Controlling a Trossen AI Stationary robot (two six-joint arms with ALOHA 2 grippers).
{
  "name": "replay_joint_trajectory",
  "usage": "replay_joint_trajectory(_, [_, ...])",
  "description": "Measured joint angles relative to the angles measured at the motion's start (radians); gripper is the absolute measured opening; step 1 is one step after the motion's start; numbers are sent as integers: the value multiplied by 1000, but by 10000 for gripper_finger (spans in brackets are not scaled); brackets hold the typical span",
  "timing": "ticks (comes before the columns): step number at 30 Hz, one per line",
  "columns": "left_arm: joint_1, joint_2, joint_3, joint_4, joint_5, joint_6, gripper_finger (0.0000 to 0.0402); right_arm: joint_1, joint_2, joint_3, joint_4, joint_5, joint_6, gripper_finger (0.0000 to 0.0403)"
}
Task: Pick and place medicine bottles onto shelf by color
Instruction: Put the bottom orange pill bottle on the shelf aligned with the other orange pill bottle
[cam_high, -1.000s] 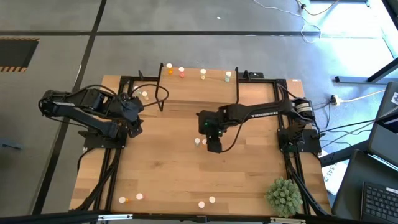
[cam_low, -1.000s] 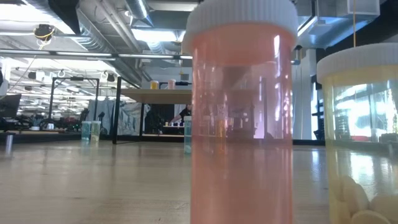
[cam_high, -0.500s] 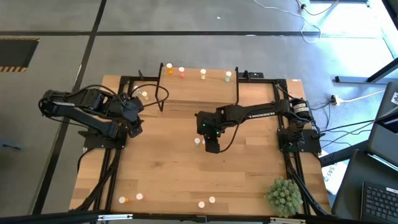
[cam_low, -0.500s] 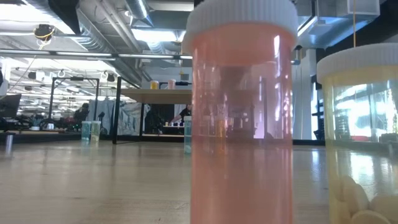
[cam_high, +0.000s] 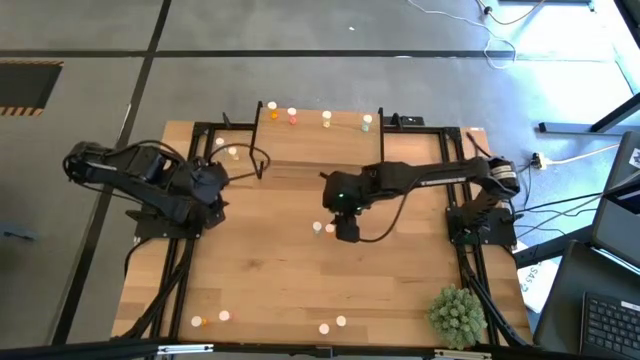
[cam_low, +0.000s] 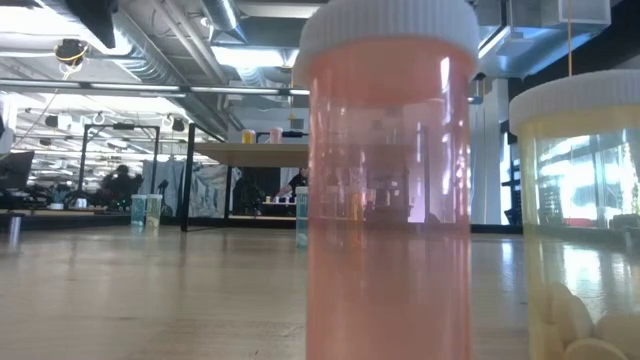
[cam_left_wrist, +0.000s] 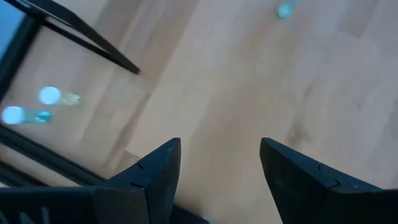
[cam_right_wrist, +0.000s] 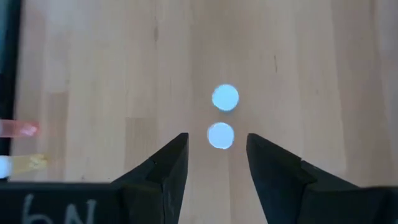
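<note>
Right gripper (cam_right_wrist: 216, 163) over mid-desk (cam_high: 280, 260), well in front of the shelf (cam_high: 320, 140), fingers (cam_right_wrist: 163, 168) part open, holding nothing. Two white-capped bottles (cam_right_wrist: 224, 98) stand side by side right under it, seen caps-up between the fingers; the nearer one sits just ahead of the fingertips, not touched. In the high view the same pair (cam_high: 318, 228) shows just beside the gripper.

Left gripper (cam_left_wrist: 219, 163) near the shelf's left end, also part open, empty, only bare desk between its fingers. Two bottles (cam_high: 232, 152) sit close to it by the shelf's left legs.

Shelf top carries four bottles in a row along the back: orange (cam_high: 272, 108), red-pink (cam_high: 292, 115), pale yellow (cam_high: 327, 118), pale green (cam_high: 367, 122).

Far from the shelf, along the front desk edge: an orange/pink pair (cam_high: 210, 318) and another pair (cam_high: 333, 324). Low view has the red-pink bottle (cam_low: 388, 190) right at the lens, contents not discernible; the pale yellow bottle (cam_low: 580, 220) next to it holds whitish pills at the bottom.

Green plant ball (cam_high: 457, 314) at the desk's front right corner.
</note>
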Motion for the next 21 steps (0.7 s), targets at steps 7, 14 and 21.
replay_joint_trajectory(7, [-157,-9,-96,5,92,-125,215,0,-116,0,-16,0,-27,165])
replay_joint_trajectory(14, [-338,-11,-173,106,208,-333,215,0,-241,1,-35,-35,-115,165])
replay_joint_trajectory(21, [-484,22,-215,231,311,-628,215,-26,-324,1,-36,-113,-270,165])
